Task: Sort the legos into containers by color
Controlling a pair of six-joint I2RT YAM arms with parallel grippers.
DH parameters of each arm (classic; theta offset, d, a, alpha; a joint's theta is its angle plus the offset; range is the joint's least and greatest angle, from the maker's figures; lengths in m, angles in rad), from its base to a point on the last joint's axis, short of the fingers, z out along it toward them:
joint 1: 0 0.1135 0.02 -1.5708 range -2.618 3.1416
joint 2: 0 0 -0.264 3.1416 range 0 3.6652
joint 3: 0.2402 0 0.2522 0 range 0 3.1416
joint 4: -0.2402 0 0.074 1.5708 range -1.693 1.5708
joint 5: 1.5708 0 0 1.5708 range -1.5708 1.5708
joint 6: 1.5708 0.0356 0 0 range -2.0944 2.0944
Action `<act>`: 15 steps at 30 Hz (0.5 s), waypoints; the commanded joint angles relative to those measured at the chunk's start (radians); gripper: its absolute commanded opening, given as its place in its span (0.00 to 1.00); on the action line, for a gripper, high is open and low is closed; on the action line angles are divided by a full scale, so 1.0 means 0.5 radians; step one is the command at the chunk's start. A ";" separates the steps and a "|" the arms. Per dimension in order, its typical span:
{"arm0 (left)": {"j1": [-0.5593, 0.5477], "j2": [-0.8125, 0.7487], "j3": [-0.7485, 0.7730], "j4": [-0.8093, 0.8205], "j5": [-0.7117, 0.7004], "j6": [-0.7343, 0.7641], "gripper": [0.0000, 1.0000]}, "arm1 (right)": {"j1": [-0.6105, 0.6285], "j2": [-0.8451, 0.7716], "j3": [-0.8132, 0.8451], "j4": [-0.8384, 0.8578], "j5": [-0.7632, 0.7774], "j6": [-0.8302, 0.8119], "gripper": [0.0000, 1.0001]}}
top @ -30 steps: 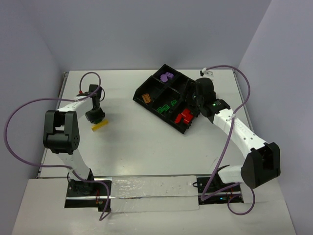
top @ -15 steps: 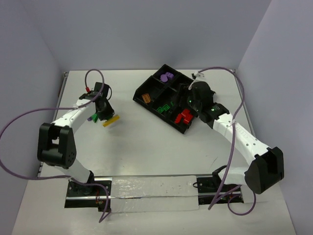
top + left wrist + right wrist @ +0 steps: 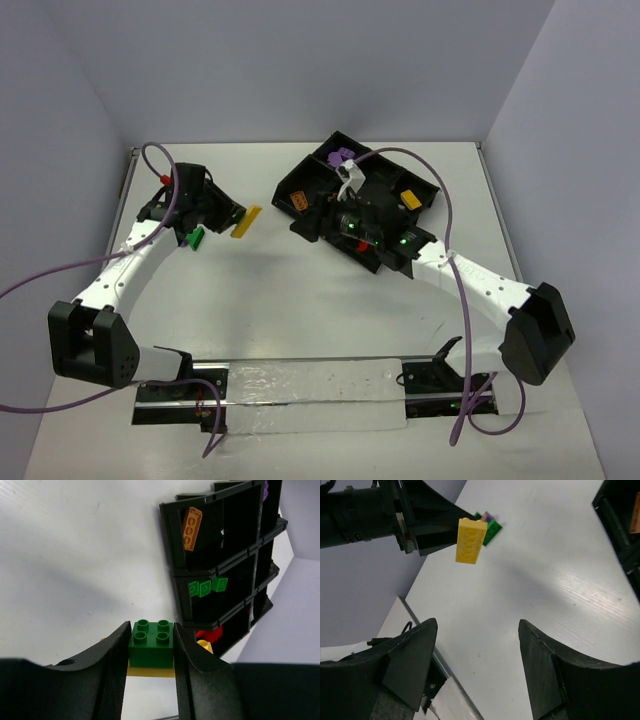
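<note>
Containers (image 3: 210,570) hold orange, green, red legos (image 3: 191,527) apart; left end effector (image 3: 151,639) clamps green brick (image 3: 151,645), right end effector (image 3: 477,625) spread.

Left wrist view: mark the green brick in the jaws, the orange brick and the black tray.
green brick (image 3: 151,642): left wrist view, studded top face.
orange brick (image 3: 191,527): left wrist view, middle of its studded face.
black tray (image 3: 170,540): left wrist view, outer wall beside the orange brick.
</note>
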 commanded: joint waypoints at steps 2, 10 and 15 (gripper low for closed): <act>-0.027 -0.079 0.043 0.066 0.104 -0.073 0.16 | 0.079 0.207 0.138 0.186 -0.063 0.121 0.75; -0.034 -0.101 0.056 0.064 0.148 -0.023 0.16 | 0.108 0.451 0.355 0.190 0.004 0.191 0.77; -0.039 -0.097 0.056 0.078 0.181 0.001 0.16 | 0.109 0.525 0.425 0.158 0.029 0.181 0.77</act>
